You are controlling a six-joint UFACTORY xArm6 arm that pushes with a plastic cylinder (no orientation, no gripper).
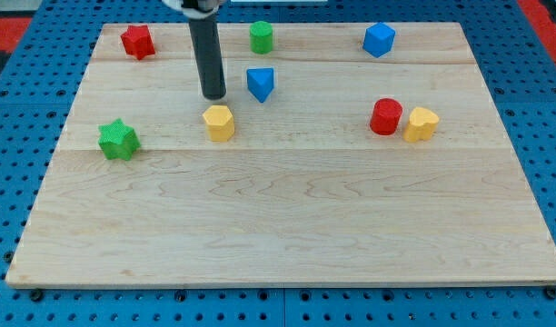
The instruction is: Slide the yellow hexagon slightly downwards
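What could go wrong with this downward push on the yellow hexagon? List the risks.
1. My tip sits just above the yellow hexagon, slightly toward the view's left, so an off-centre push may send it down and rightward.
2. The blue triangular block lies close on the tip's right; any sideways correction could knock it.
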